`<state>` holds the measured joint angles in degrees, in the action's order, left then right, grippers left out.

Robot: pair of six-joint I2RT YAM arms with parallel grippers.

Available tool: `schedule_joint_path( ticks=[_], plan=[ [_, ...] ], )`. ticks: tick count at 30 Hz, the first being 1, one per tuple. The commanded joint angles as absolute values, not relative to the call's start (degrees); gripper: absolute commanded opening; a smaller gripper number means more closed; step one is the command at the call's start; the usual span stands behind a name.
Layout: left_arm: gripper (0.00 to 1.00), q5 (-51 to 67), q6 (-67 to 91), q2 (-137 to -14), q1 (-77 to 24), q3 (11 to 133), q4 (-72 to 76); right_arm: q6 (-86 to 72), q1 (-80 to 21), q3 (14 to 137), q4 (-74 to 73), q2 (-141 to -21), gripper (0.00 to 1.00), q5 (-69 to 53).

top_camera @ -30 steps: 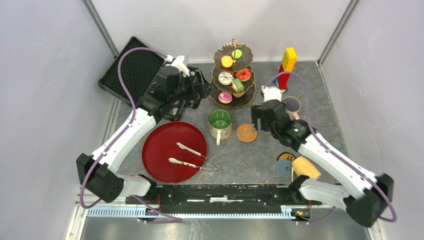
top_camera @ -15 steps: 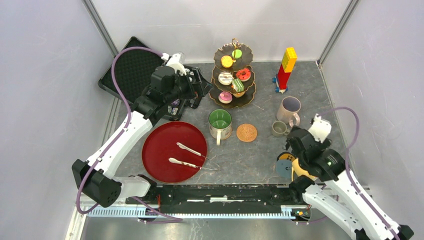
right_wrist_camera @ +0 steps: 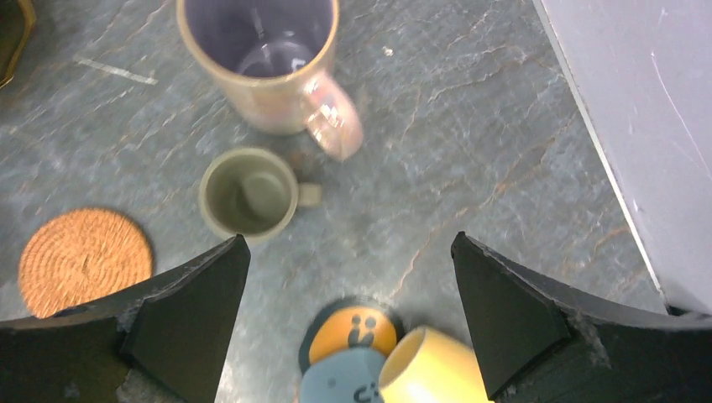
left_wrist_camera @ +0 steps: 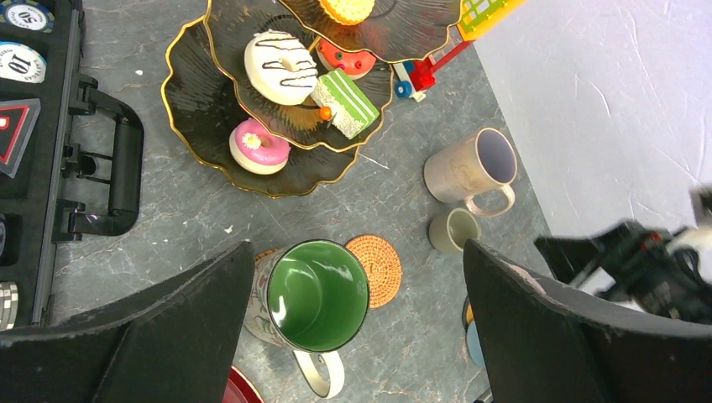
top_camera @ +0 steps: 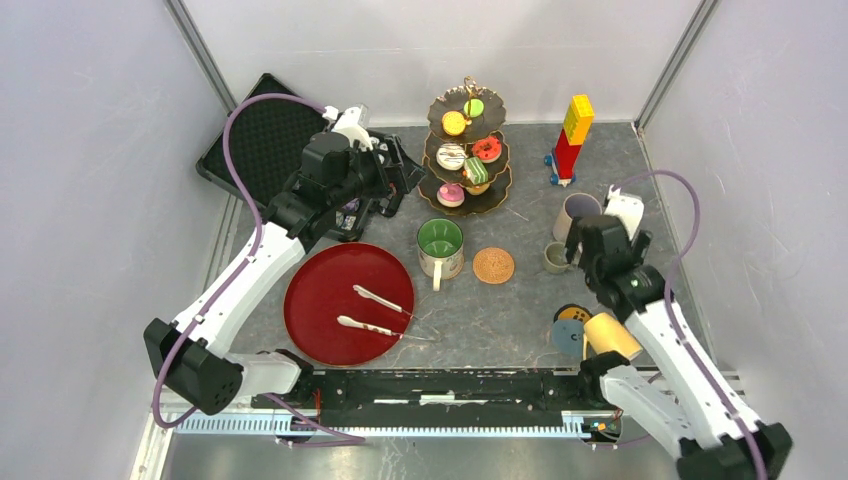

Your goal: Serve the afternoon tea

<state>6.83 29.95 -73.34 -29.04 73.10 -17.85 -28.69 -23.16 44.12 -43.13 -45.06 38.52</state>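
Observation:
The three-tier dark stand (top_camera: 468, 150) holds donuts, macarons and a green cake (left_wrist_camera: 347, 101). In front of it stand the green-lined mug (top_camera: 440, 245) and a woven coaster (top_camera: 493, 265). My left gripper (left_wrist_camera: 357, 252) hovers open high above that mug, empty. My right gripper (right_wrist_camera: 348, 243) is open and empty above the table. The small grey mug (right_wrist_camera: 248, 193) and the lilac mug (right_wrist_camera: 269, 59) stand upright just beyond its fingertips. The yellow mug (right_wrist_camera: 432, 369) lies on its side against orange and blue coasters (right_wrist_camera: 353, 357).
A round red tray (top_camera: 320, 290) with metal tongs (top_camera: 375, 310) lies at the front left. A black case (top_camera: 260, 135) sits at the back left. The red-and-yellow block tower (top_camera: 572, 135) stands at the back right, near the right wall.
My right arm pulled back from beside the stand toward the right, uncovering the small grey mug, then came forward over the mugs; its jaws opened wider. The left arm shifted slightly.

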Motion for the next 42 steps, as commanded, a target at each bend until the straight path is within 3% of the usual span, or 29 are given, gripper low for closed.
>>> schedule_joint_path(
  ticks=[1, 4, 11, 20, 24, 27, 28, 35, 42],
  plan=[
    [1.0, 8.6, 29.3, -72.6, -28.9, 73.0, -15.2, -13.4, -6.9, 44.5, -25.8, -51.3, 0.98, 13.8],
    [1.0, 8.8, 29.4, -73.1, -28.9, 73.0, -15.2, -10.0, 1.0, 42.4, -19.6, -55.2, 0.98, 1.8],
    [1.0, 10.7, 30.4, -73.5, -29.0, 73.3, -14.9, -5.3, 7.6, 42.0, -13.0, -66.5, 0.83, -5.4],
    [1.0, 11.6, 30.7, -74.5, -29.0, 73.6, -15.1, -2.0, 7.8, 42.3, -6.3, -76.9, 0.45, -3.7],
    [1.0, 12.0, 30.8, -75.4, -28.9, 73.6, -15.1, -2.5, 7.8, 41.1, -2.7, -77.8, 0.25, -2.4],
    [1.0, 12.2, 31.1, -76.0, -28.9, 73.7, -15.1, -2.6, 7.8, 41.3, -1.7, -76.9, 0.03, 2.6],
    [1.0, 12.4, 31.2, -76.1, -28.9, 73.7, -15.1, -2.6, 7.8, 41.7, -1.6, -76.4, 0.0, 3.8],
    [1.0, 13.1, 31.6, -77.0, -28.9, 73.9, -15.1, -2.7, 6.0, 46.3, -3.7, -70.9, 0.0, 6.5],
    [1.0, 13.2, 31.6, -76.9, -28.8, 74.0, -15.2, -2.3, -7.2, 52.4, -13.2, -62.3, 0.0, 15.1]
  ],
)
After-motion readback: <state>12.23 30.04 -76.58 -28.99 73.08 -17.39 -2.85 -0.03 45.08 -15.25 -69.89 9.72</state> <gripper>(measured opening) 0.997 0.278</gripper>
